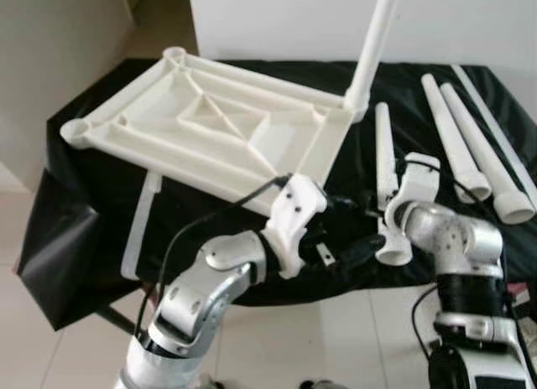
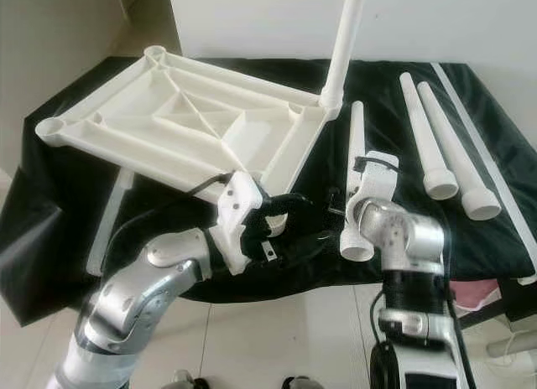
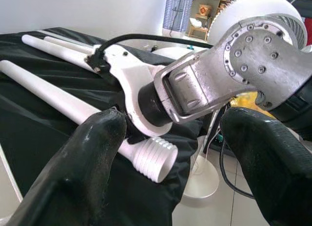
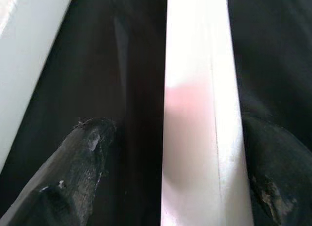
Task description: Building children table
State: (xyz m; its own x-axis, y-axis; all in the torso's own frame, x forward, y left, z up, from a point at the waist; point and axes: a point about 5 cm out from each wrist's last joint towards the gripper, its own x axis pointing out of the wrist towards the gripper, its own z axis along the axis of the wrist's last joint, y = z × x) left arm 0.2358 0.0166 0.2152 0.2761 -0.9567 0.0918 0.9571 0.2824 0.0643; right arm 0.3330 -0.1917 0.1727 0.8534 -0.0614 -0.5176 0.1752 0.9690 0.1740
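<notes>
Left eye view: the leg (image 1: pixel 385 167) lies at centre right on the black worktop (image 1: pixel 92 196), beside the upturned tabletop (image 1: pixel 210 125).

Right wrist view: the right pincer (image 4: pixel 170 153) straddles it, spread; centre it before closing.

Left wrist view: the left pincer (image 3: pixel 170 153) hangs spread nearby.

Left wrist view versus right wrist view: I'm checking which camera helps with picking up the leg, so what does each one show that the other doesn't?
The left wrist view alone shows the table leg's threaded end, the right arm's silver wrist above it, and two more legs lying further back. The right wrist view alone shows the leg's smooth shaft close up, running between the right gripper and its black fingers, which are apart. Both show the same white table leg on the black cloth.
</notes>
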